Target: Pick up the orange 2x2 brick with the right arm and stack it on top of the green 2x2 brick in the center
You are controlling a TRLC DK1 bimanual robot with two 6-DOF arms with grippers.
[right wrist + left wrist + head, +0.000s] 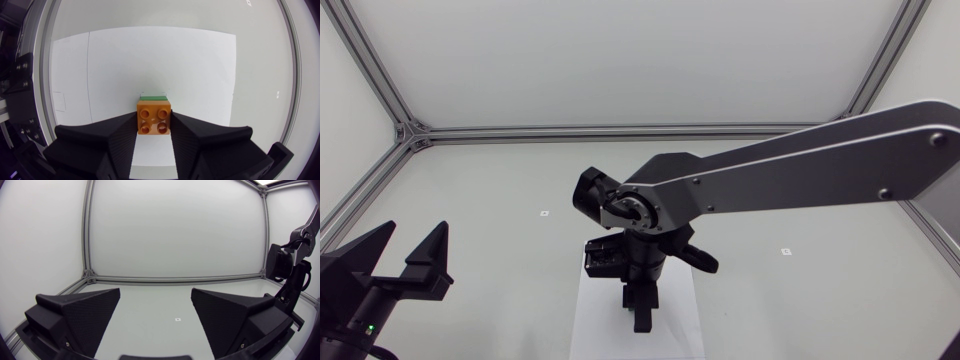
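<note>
In the right wrist view the orange 2x2 brick (154,120) sits studs-up between the fingers of my right gripper (154,131), which is shut on it from both sides. A strip of the green 2x2 brick (153,97) shows just past the orange brick's far edge, lower down. Whether the two bricks touch cannot be told. In the head view my right arm (790,175) comes in from the right to the table's middle, its gripper (642,318) pointing down and hiding both bricks. My left gripper (412,258) stands open at the front left with nothing in it (156,317).
A white sheet (595,320) lies under the right gripper and spreads out beyond the bricks (150,60). Small markers (544,213) (785,251) dot the table. Aluminium frame rails (620,132) run along the table's back and side edges.
</note>
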